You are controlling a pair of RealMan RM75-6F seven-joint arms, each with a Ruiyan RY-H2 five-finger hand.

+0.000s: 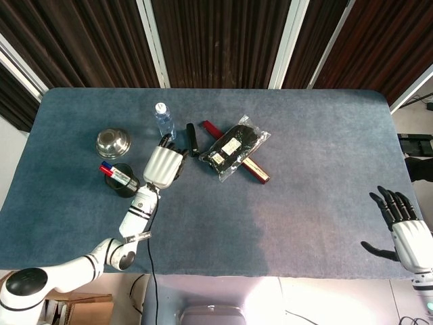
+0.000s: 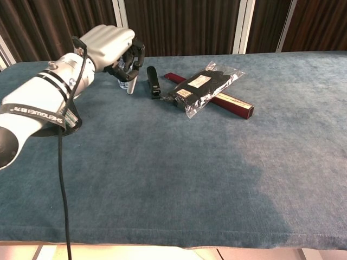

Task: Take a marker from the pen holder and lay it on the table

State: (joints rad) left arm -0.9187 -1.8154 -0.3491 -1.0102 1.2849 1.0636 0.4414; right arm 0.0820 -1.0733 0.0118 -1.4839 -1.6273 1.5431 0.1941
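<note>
My left hand (image 1: 164, 164) (image 2: 115, 44) hovers above the table just in front of the water bottle (image 1: 163, 120), its fingers curled around a white marker (image 2: 130, 86) whose end pokes down below them. In the head view the hand hides the marker. The black mesh pen holder (image 1: 126, 184) stands to the left of the hand, with red- and blue-capped markers (image 1: 109, 168) leaning out of it. In the chest view my forearm covers most of the holder (image 2: 74, 117). Fingers spread and holding nothing, my right hand (image 1: 405, 230) hangs off the table's right front corner.
A steel bowl (image 1: 112, 142) sits behind the holder. Right of the bottle lie a black stapler-like object (image 1: 192, 138) (image 2: 153, 81), a plastic bag of dark items (image 1: 237, 145) (image 2: 206, 85) and a dark red box (image 1: 256, 170) (image 2: 233, 103) under it. Blue cloth (image 1: 304, 189) covers the table.
</note>
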